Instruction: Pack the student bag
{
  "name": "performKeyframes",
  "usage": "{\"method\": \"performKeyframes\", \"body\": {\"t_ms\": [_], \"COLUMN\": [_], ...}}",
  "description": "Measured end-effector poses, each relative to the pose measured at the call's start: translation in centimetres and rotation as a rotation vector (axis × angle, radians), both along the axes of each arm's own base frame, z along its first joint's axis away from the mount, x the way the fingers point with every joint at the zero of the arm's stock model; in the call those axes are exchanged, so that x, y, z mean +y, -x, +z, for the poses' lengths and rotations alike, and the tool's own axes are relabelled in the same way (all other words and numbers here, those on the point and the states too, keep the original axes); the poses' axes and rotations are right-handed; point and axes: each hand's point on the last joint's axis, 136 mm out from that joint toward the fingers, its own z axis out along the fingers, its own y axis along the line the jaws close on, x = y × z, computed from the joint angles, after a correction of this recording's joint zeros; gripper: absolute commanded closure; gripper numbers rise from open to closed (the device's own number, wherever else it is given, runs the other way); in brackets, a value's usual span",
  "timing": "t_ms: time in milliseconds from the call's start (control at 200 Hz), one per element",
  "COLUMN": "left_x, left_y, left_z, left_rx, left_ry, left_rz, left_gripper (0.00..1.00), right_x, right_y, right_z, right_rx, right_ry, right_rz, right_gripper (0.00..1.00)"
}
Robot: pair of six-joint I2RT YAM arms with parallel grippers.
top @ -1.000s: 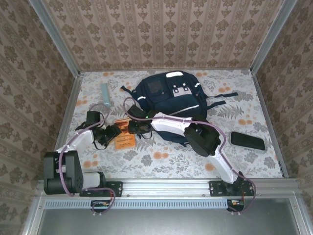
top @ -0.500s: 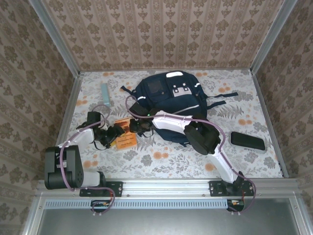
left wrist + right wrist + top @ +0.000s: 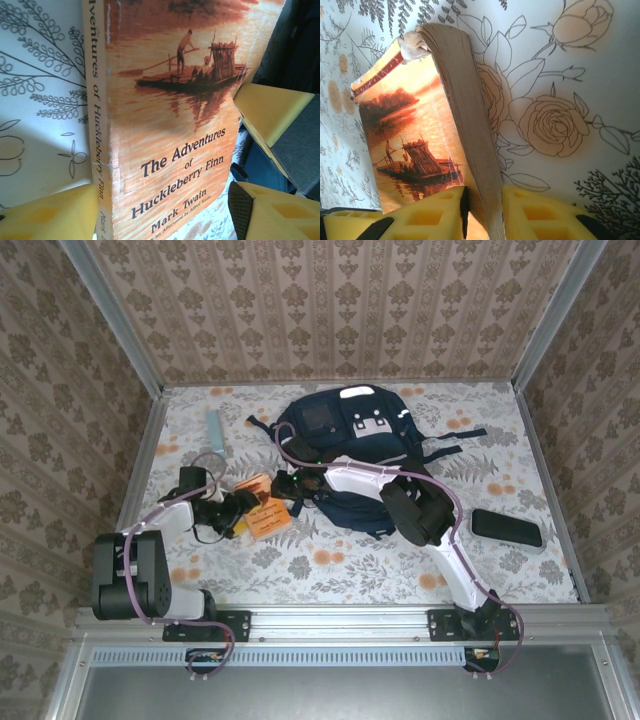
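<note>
Top external view has the bag [image 3: 350, 435] lying at the back middle of the table [image 3: 330, 560], the right arm across its near edge. Just left of it, the right claw [image 3: 482, 200] pinches the book [image 3: 410, 130] by its page edge; the left claw [image 3: 160, 215] stands open, fingers either side of the book

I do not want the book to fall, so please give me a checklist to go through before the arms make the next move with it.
1. Right gripper closed on the page edge of the book: ok.
2. Left gripper open, one finger on each side of the book: ok.
3. Book clear of the table: cannot tell.
4. Student bag opening ready to receive: cannot tell.
5. Bag free of arms: not ok, the right arm crosses its near part.
</note>
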Motion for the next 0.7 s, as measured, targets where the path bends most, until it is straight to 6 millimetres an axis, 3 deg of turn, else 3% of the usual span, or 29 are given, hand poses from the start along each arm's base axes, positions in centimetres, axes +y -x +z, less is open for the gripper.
{"method": "performKeyframes", "body": {"t_ms": [370, 700], "left_x": [1.9, 1.0], "left_y": [-0.3, -0.3], "left_z": [-0.1, -1.3], "left_rx": [-0.009, 0.035], "left_ry": [-0.084, -0.028], "left_rz": [0.064, 0.039], "left_gripper": [0.24, 0.3], "right_x": [-0.5, -0.6], "right_y": [-0.4, -0.5], "right_z": [-0.2, -0.3], "right_rx": [0.036, 0.039], "right_ry": [-0.026, -0.038], "right_rz": [-0.047, -0.049], "right_gripper": [0.87, 0.89]}}
